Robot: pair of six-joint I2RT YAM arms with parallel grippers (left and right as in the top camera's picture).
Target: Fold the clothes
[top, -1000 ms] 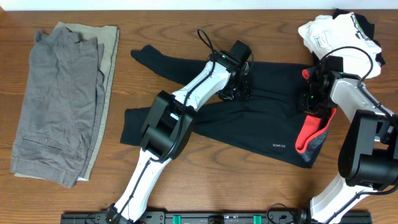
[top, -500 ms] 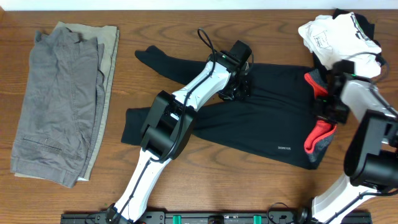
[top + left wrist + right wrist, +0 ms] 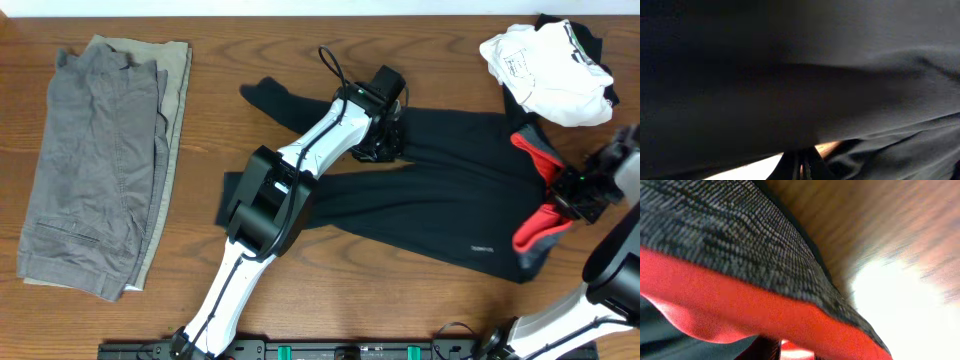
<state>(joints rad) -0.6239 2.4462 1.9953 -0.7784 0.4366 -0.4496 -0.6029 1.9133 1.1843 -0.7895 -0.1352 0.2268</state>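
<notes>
The clothes are long black leggings [image 3: 440,200] spread across the middle of the table, with a small white logo [image 3: 483,249] near the waist. Their coral-red and grey waistband [image 3: 535,228] lies bunched at the right end. My left gripper [image 3: 385,143] is shut and empty near the upper leg. In the left wrist view, black cloth [image 3: 790,75] fills the frame above the closed gripper [image 3: 802,169]. My right gripper [image 3: 572,195] is shut on the waistband. The right wrist view shows the red and grey band [image 3: 740,300] draped over the gripper [image 3: 790,354].
Folded grey trousers [image 3: 95,170] lie at the far left on a beige garment [image 3: 178,95]. A crumpled white garment [image 3: 545,60] sits at the back right corner. Wooden tabletop [image 3: 400,300] shows along the front edge.
My right gripper has moved right and toward the front, dragging the waistband with it. The whole pair of leggings has slid right, and the leg ends have shifted too. The left gripper stayed put.
</notes>
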